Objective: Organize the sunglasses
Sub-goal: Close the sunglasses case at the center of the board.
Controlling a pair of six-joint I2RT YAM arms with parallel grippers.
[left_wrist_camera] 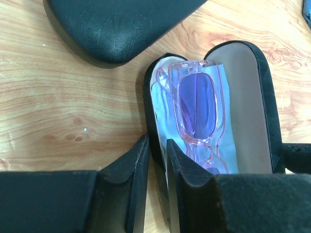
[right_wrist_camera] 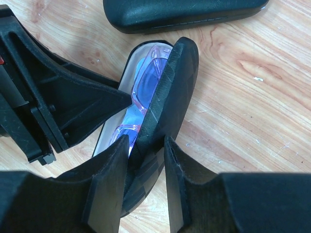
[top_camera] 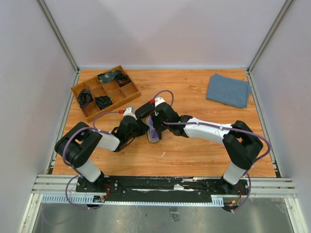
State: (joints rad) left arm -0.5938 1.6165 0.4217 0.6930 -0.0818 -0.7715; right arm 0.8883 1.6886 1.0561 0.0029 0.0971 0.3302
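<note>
The light wooden table [top_camera: 194,155] is carrying everything. A folded blue towel [top_camera: 228,90] is lying at its far right, and a divided wooden tray [top_camera: 127,90] holding dark items too small to identify is sitting at the far left. At the centre an open black oval hard case [left_wrist_camera: 243,107] is lying just beside a closed black oval case [left_wrist_camera: 116,24]. The translucent pink sunglasses [left_wrist_camera: 197,107] are resting folded inside the open case, on a pale blue cloth [left_wrist_camera: 229,158]. The left gripper [left_wrist_camera: 156,141] is clamping the lower shell's rim. The right gripper [right_wrist_camera: 146,140] is straddling the raised lid; I cannot tell whether it is pinching it.
</note>
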